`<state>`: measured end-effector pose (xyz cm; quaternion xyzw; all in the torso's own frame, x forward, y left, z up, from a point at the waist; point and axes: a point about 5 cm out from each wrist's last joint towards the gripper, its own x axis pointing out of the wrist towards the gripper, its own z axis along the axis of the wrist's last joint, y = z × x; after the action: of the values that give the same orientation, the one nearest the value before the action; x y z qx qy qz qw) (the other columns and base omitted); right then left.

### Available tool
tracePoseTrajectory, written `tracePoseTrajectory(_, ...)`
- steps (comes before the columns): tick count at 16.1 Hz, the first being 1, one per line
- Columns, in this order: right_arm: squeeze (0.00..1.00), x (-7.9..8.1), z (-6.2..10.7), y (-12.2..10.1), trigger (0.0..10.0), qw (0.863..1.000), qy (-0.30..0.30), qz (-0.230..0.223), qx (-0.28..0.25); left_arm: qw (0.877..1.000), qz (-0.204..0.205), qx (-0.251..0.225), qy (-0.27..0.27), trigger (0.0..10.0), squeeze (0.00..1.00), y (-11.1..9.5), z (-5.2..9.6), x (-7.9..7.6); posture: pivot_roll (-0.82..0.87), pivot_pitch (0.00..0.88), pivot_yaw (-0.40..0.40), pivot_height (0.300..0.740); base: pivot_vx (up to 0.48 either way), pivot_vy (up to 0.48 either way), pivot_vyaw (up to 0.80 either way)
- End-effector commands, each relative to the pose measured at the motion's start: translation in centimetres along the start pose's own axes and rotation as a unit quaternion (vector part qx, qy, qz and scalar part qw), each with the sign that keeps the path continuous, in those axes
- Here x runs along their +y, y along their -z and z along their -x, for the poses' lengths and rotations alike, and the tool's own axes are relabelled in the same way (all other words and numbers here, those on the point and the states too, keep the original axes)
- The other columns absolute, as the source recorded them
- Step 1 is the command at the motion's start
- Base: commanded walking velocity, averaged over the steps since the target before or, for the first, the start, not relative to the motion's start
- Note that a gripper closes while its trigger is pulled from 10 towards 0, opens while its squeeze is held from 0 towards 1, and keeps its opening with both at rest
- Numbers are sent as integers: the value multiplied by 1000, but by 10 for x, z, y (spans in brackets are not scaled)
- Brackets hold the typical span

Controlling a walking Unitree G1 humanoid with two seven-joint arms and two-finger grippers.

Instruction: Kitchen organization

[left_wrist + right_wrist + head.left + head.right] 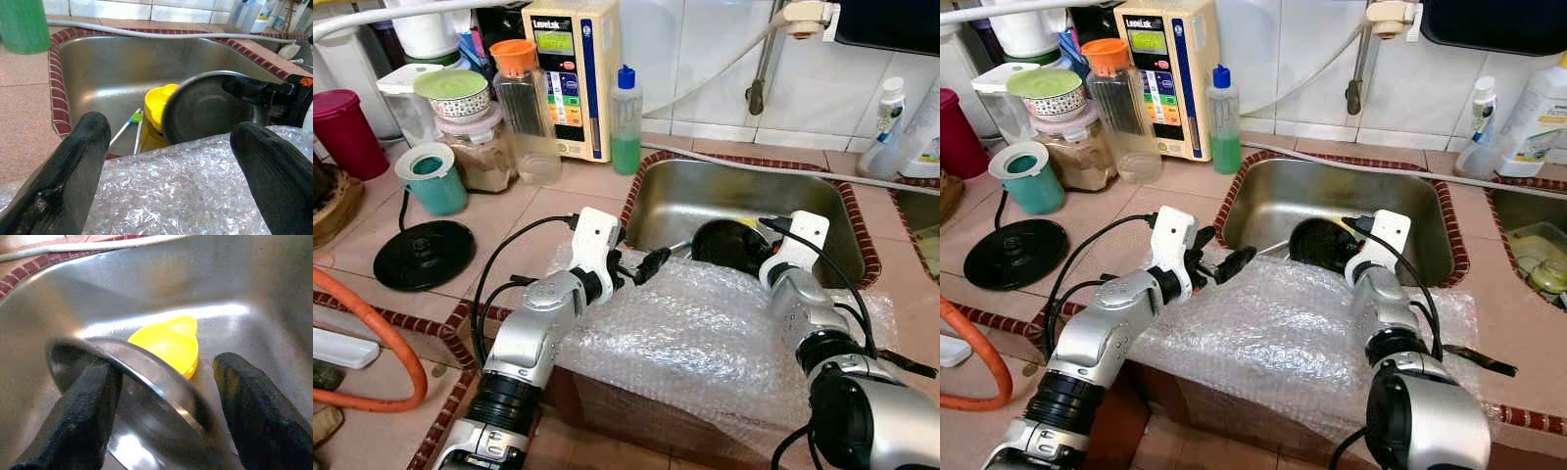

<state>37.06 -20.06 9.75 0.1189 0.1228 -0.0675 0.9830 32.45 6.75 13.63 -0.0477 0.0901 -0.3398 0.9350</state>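
Closest to the robot there's a big sheet of bubble wrap (705, 333) draped over the front edge of the counter, and both arms are reaching across it, so snag risk number one is a finger or one of those black cables dragging the wrap into the sink (705, 196). The left gripper (641, 266) hangs just over the wrap's far edge with its fingers spread wide and nothing between them. The right gripper (161, 406) is down in the sink, jaws spread on either side of the rim of a dark round pan (729, 245), one finger inside and one outside, not pinched down yet as far as I can tell. The pan sits tilted at the near wall of the sink, leaning on a yellow plastic cup (168, 345). I'd guess a grip on that thin shiny rim could slip, and the pan would drop onto the cup or clang into the basin. Further back, a green soap bottle (626, 122) and jars crowd the counter.
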Motion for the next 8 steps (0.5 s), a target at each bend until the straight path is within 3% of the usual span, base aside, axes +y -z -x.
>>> tracePoseTrajectory(1,1000,4,4,23,10000,999,-7,-13,40,1000,-5,3,-2,10000,1000,-1,0,2,74,0,56,740,0,0,0)
tracePoseTrajectory(2,1000,4,5,24,10000,999,-9,-13,40,1000,-7,3,-3,10000,1000,-1,-1,2,75,0,54,740,0,0,0)
tracePoseTrajectory(5,1000,3,9,35,10000,997,-26,59,53,1000,-10,2,-8,10000,1000,-3,-2,4,73,0,52,740,0,0,0)
tracePoseTrajectory(6,1000,1,10,38,10000,993,-30,90,64,1000,-11,2,-9,10000,1000,-2,-2,5,73,0,52,740,0,0,0)
tracePoseTrajectory(8,1000,3,11,45,10000,988,-55,109,98,1000,-11,4,-11,10000,1000,-2,-2,5,73,0,52,740,0,0,0)
